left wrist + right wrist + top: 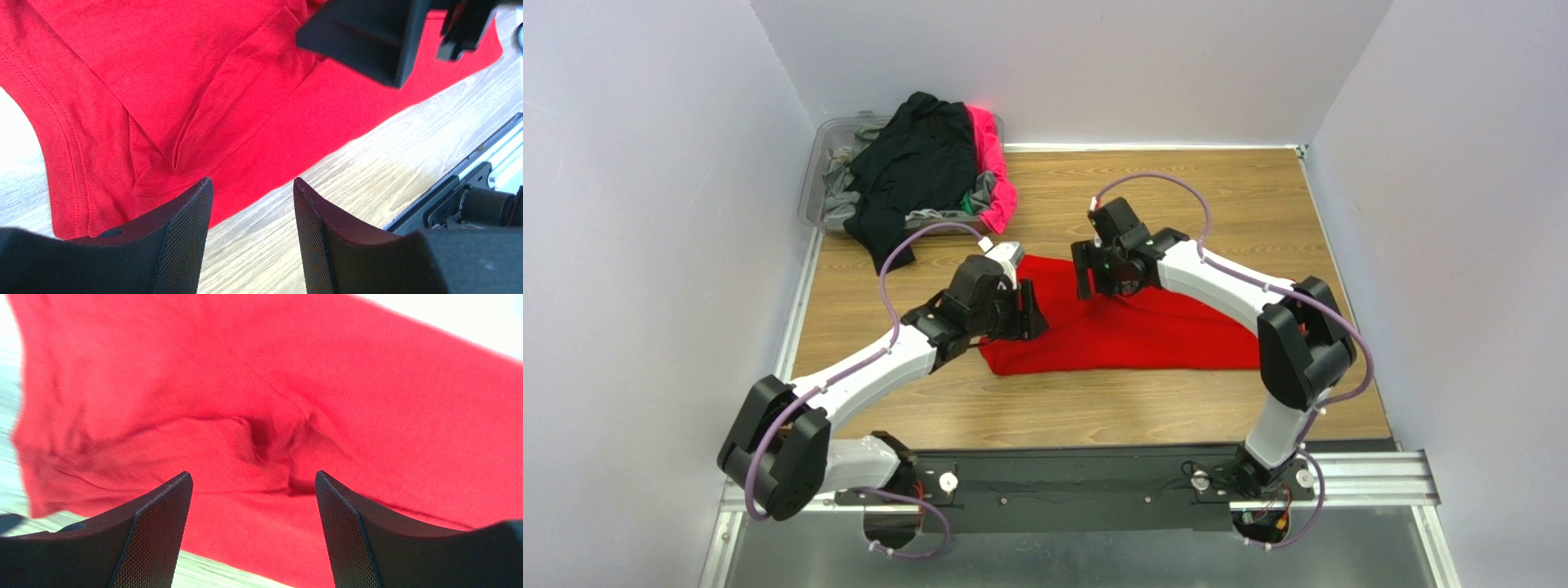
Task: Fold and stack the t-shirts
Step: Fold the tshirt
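**Red shirt (pixel 1136 337) down on the counter (pixel 1234 208), both grips empty**

Your left end effector (pixel 251 190) is open: the fingers stand apart with nothing between them. It hovers over the shirt's 9 o'clock side, and you can see a folded ridge and a stitched hem just ahead of it.

Your right end effector (pixel 251 484) is open too, and wider, above a wrinkled dimple near the shirt's 12 o'clock edge. There is cloth below it but none pinched.

The red shirt lies mid-counter, stretching toward 3 o'clock, where the right arm crosses over it.

Look to 11 o'clock on the counter for the pile of shirts (pixel 922 159). Black is on top, with hot pink and grey beneath, spilling over a clear bin (pixel 817 159).
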